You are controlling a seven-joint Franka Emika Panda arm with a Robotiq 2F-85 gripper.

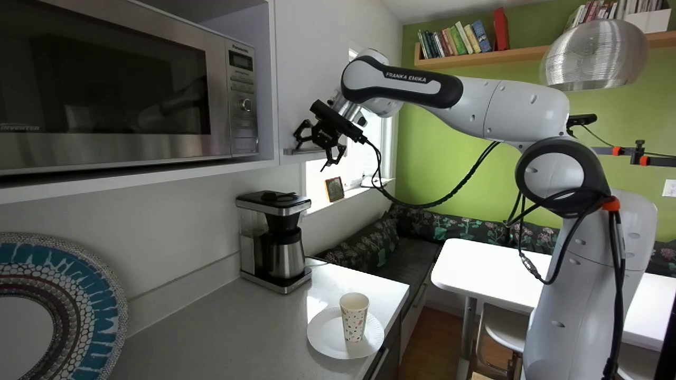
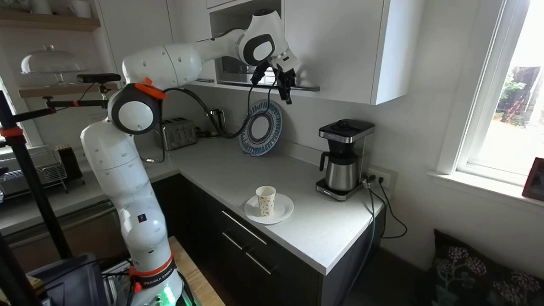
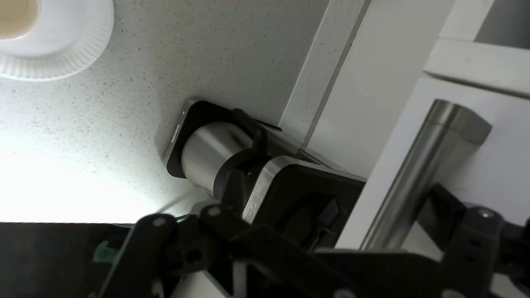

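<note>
The gripper (image 1: 317,153) stands with its fingers (image 3: 476,240) spread wide about the metal bar handle (image 3: 414,174) at the lower edge of a white cabinet door (image 1: 311,68). In the wrist view the handle runs between them, at about half past three from the centre, close to the finger at four o'clock and well apart from the one at seven; whether it touches the nearer finger cannot be told. In an exterior view, taking the gripper as the clock's centre, a steel-fronted microwave (image 1: 127,89) sits between nine and ten o'clock, and a coffee maker (image 1: 274,243) with a steel carafe (image 1: 289,258) stands at seven on the pale counter (image 1: 211,327). Near half past five, a speckled paper cup (image 1: 353,316) stands upright on a white paper plate (image 1: 322,338). A round patterned platter (image 1: 100,295) leans at eight o'clock, a small picture frame (image 1: 334,189) stands on the window sill (image 1: 355,194) just below at five, books (image 1: 454,41) line a shelf (image 1: 496,56) between one and two, and a white table (image 1: 486,264) stands at four. A black cable (image 1: 422,205) sags at four o'clock between the gripper and the white arm (image 1: 517,108).
</note>
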